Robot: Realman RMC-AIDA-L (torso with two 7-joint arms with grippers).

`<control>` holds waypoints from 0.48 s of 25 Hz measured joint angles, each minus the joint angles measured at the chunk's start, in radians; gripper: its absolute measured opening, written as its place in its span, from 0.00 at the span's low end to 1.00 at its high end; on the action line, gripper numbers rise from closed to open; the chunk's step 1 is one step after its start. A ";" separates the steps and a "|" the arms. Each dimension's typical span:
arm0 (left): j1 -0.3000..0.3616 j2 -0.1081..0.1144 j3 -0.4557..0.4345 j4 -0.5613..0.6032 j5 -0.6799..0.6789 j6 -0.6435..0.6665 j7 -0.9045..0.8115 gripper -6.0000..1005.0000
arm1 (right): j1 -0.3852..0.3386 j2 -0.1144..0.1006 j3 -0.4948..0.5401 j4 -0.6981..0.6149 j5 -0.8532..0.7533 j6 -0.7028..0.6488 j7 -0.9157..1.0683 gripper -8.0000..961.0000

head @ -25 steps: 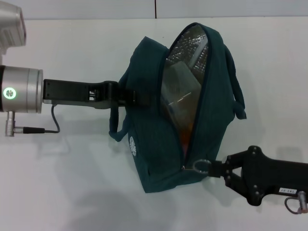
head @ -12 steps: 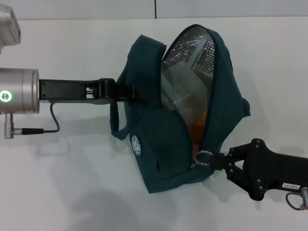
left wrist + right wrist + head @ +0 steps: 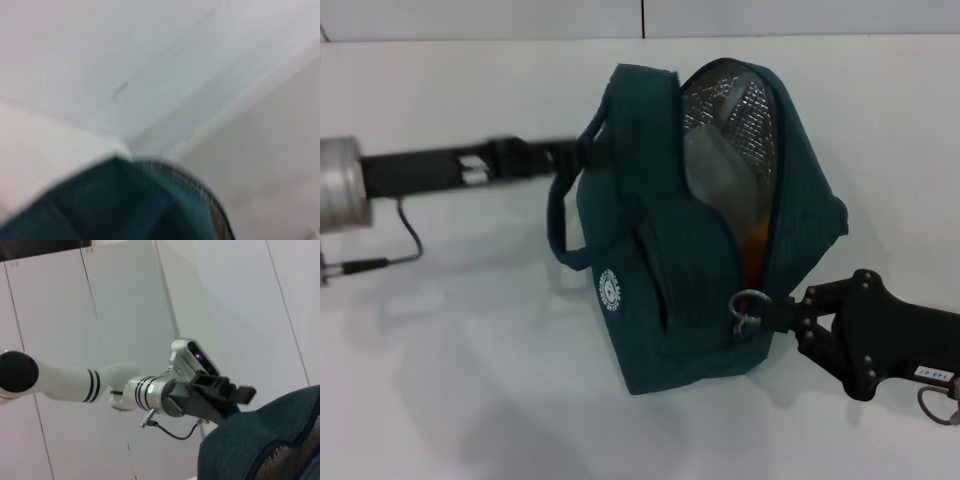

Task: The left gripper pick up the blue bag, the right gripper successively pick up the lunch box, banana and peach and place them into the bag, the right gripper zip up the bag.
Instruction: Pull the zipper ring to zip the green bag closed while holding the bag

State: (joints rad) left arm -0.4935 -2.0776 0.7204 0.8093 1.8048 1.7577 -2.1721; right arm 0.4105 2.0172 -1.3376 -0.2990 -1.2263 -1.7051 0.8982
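The blue bag [image 3: 670,290] stands on the white table, held up at its side. My left gripper [image 3: 588,152] reaches in from the left and is opening at the bag's upper edge by a handle. My right gripper [image 3: 780,315] is at the bag's lower right, shut on the ring zipper pull [image 3: 748,304]. The zip is closed below the ring and open above it. Inside show the silver foil lining [image 3: 745,110], the clear lunch box [image 3: 715,170] and an orange strip of the banana [image 3: 753,250]. The peach is hidden. The bag also shows in the left wrist view [image 3: 125,205] and the right wrist view [image 3: 260,440].
The white table [image 3: 470,380] spreads around the bag, with a wall seam at the back. A cable [image 3: 405,240] hangs from my left wrist cuff. In the right wrist view my left arm [image 3: 150,392] reaches toward the bag top.
My right gripper has pulled the ring pull up along the zip, closing the lower part of the opening. My left arm has moved up a little and its gripper is opening to let go of the bag.
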 joint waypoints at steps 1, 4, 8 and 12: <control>0.010 0.000 -0.018 0.002 -0.021 0.001 0.019 0.33 | 0.000 0.000 0.000 0.000 0.004 0.000 -0.002 0.02; 0.048 0.000 -0.032 0.005 -0.091 0.012 0.109 0.43 | -0.001 0.000 0.000 0.000 0.018 -0.004 -0.011 0.02; 0.104 -0.001 -0.032 0.001 -0.175 0.044 0.269 0.55 | -0.001 0.000 0.000 0.000 0.050 -0.022 -0.030 0.02; 0.145 -0.007 -0.029 -0.023 -0.235 0.087 0.434 0.59 | 0.003 0.000 0.000 -0.006 0.075 -0.032 -0.039 0.02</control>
State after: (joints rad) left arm -0.3487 -2.0849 0.6910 0.7867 1.5700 1.8447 -1.7383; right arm 0.4137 2.0171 -1.3376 -0.3048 -1.1510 -1.7368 0.8591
